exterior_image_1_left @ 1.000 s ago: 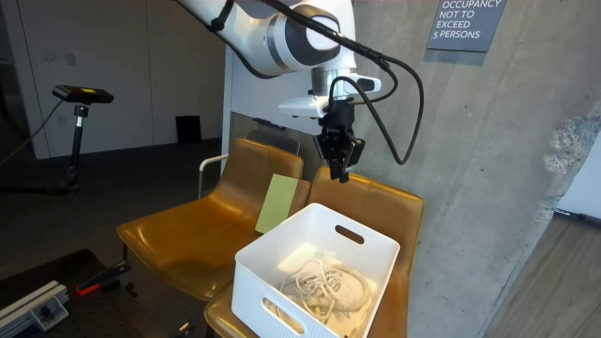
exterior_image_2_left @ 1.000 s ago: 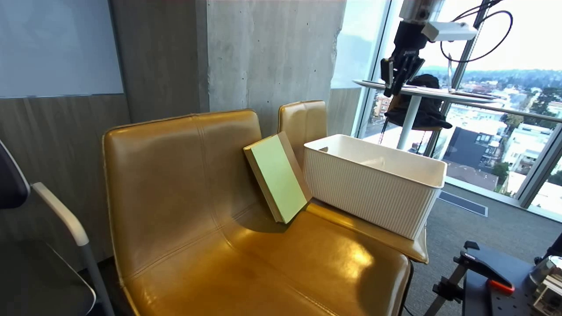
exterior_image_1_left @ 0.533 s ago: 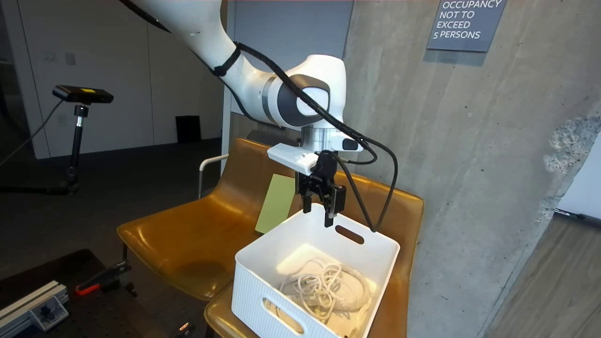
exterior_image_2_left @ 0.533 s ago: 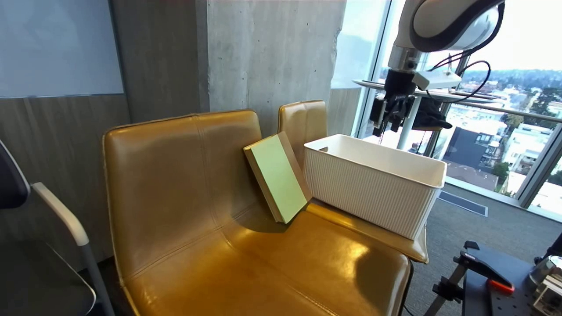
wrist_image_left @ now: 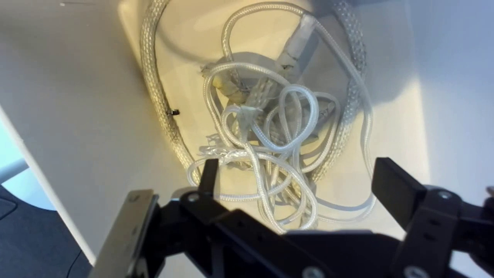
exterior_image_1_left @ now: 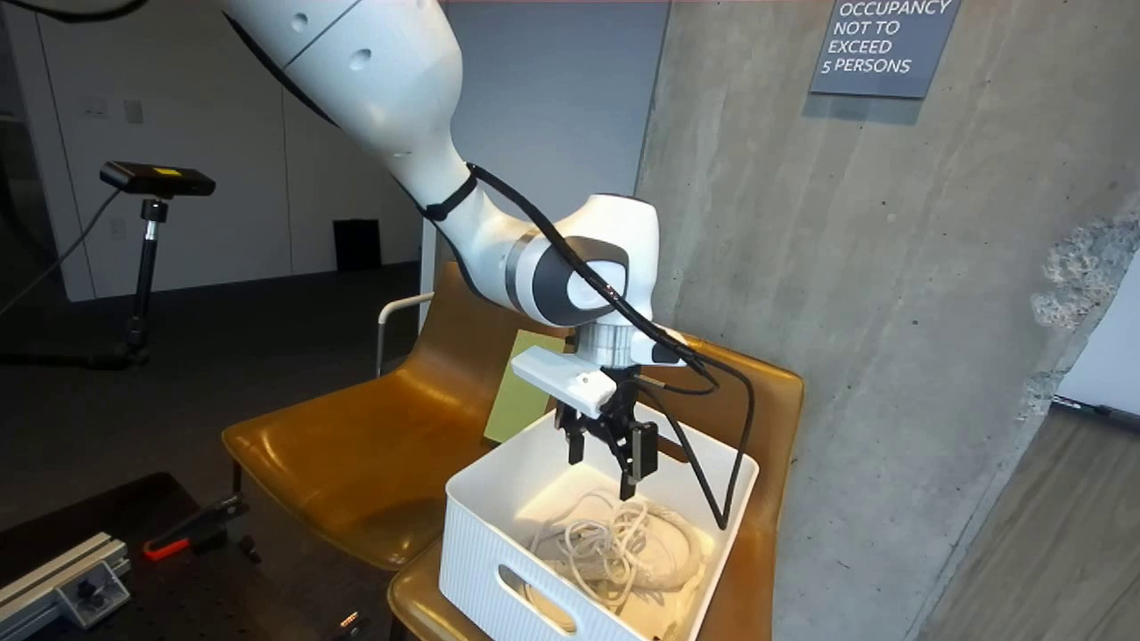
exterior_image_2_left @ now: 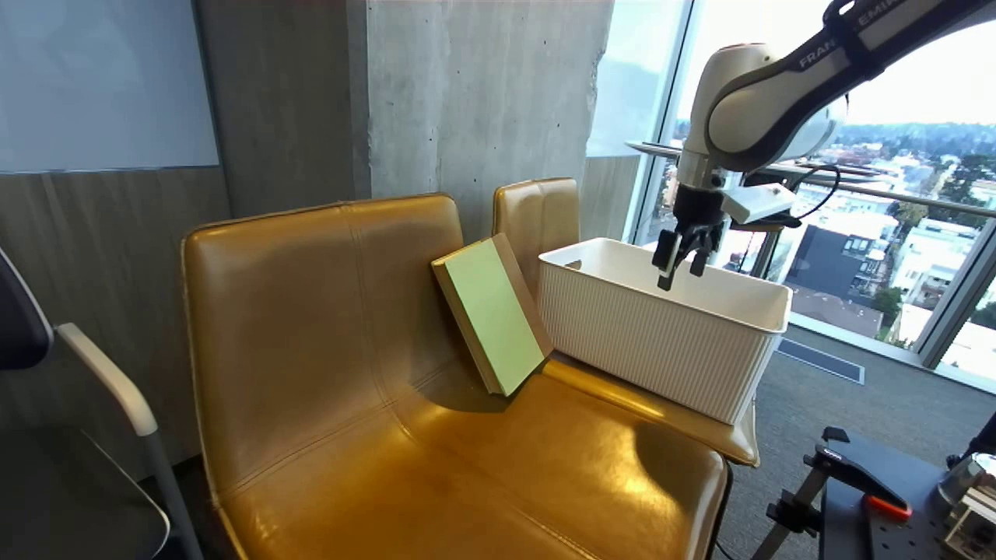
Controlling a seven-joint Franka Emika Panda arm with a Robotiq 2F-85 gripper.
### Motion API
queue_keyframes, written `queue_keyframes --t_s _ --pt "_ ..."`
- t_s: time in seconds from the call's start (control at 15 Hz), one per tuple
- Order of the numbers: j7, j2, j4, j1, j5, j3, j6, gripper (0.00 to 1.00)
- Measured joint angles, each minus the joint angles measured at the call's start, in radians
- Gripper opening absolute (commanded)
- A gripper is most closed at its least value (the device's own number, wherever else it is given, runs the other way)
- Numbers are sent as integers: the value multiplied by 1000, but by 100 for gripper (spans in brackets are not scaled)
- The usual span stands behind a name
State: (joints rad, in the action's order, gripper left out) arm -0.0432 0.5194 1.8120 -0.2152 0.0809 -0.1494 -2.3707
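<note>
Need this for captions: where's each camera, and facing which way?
An exterior view: raised, angled down into white ribbed plastic bin; white jointed arm, black pincer show.
An exterior view: before tan leathery chair, facing across toward bin; arm, pincer show.
Wrist view: on arm, facing down at white braided cords; pincer shows.
Both exterior views share bin and chair.

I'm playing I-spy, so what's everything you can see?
Leathery chairs: 2, brown, side by side
Bin: 1, white, on one chair
Cords: too tangled to count, whitish, inside the bin
Book or box: 1, green-brown, tilted beside the bin
Sign: 1, grey-blue, on the concrete wall
Camera: 1, black, on a stand
Clamp: 1, black and red, at a dark table
Armchair: 1, dark, left edge of an exterior view
Gripper: 1, black, open, over the cords
Robot arm: 1, white and grey, above the gripper
</note>
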Motion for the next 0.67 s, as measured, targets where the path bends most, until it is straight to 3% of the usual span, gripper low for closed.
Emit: queue_keyframes --t_s 0.67 --pt "-50 218 -59 -37 -3 5 -132 100"
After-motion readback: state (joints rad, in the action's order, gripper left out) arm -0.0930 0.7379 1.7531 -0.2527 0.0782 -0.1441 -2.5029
